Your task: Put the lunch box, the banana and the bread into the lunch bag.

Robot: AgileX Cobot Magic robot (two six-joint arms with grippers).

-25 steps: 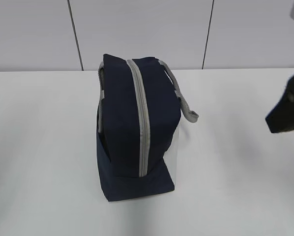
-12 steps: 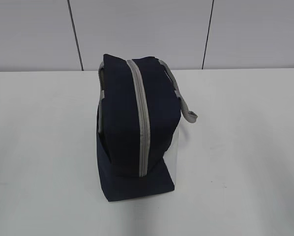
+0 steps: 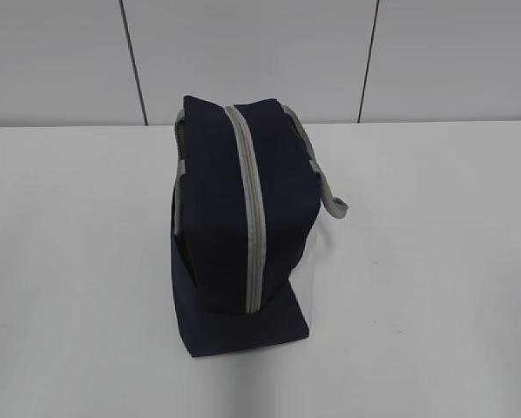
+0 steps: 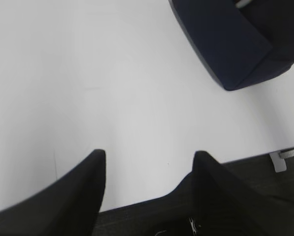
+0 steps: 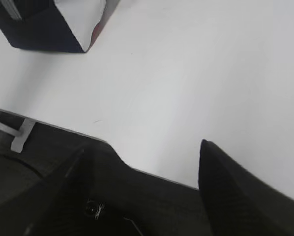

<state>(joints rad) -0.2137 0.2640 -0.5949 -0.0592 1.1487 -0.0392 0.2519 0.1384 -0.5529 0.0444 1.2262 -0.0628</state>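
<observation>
1. Lunch bag [image 3: 243, 235] stands upright mid-table [image 3: 435, 287], zipped shut; you see the grey zipper strip [image 3: 253, 218] running from its near end up over the top.
2. Your left gripper [image 4: 149, 162] hangs over the near table edge, fingers spread, holding nothing; bag corner sits well ahead of it to the right.
3. Your right gripper [image 5: 142, 157] is likewise spread and empty at the table edge, bag's white side panel [image 5: 83, 17] far ahead to the left.
4. Grey strap handle [image 3: 326, 178] droops off the bag's far right side.

Navy lunch bag [image 3: 213, 218] (grey zipper strip [image 3: 250, 218]), white table [image 3: 435, 279]
</observation>
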